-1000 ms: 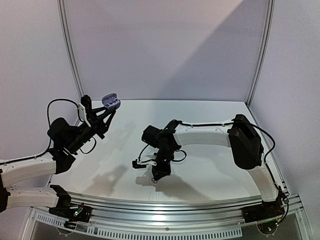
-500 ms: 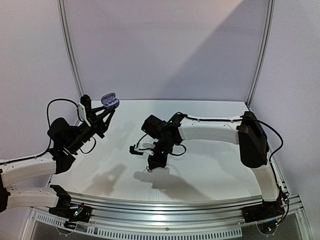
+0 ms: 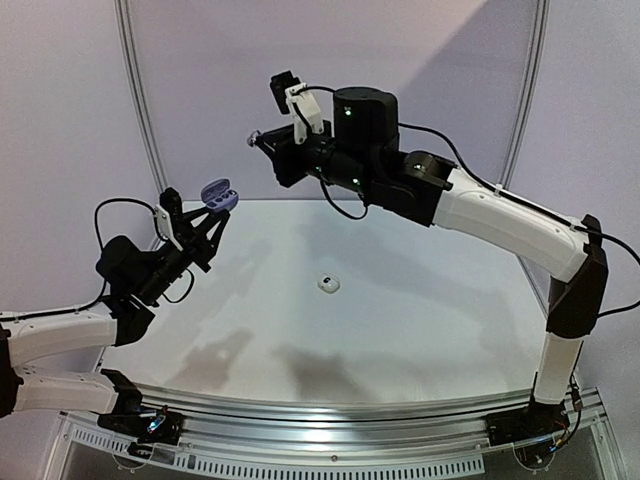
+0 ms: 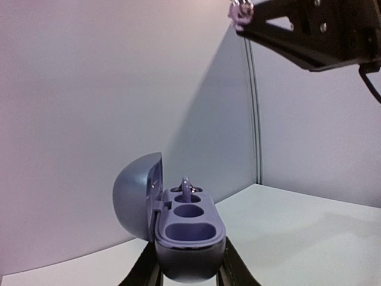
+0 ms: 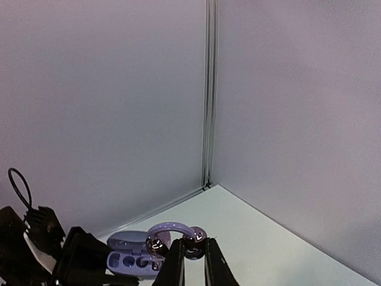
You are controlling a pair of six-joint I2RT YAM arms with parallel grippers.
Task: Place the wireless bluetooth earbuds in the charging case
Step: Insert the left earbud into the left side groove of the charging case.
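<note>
- Top view: one earbud is already seated in the case, so I'd call this the carry-over stage. The left fingers [image 3: 211,210] are clamped on the charging case [image 3: 219,193], holding it in the air with the lid flipped open.
- The right fingers [image 3: 262,143] are up above and to the right of the case, well apart from it. They're pinching a tiny earbud [image 3: 254,137].
- A small round white object with dark marks sits on the counter [image 3: 450,330] below and to the right of the case.
- Left wrist view: the case [image 4: 189,232] is lavender-grey and rounded, with the lid hinged back to its left. The two nearer wells look empty.
- A small upright piece [image 4: 186,188] pokes out of the far well. That's the bud already in.
- The earbud [image 4: 241,10] in the other arm shows way up and to the right of the case.
- Right wrist view: the fingers are pressed nearly together on the earbud [image 5: 172,237], which is a lavender arc with shiny dark ends. The open case [image 5: 128,260] lies beyond it, down and to the left.
- My guess at what's left: bring this bud down to the case and seat it.
</note>
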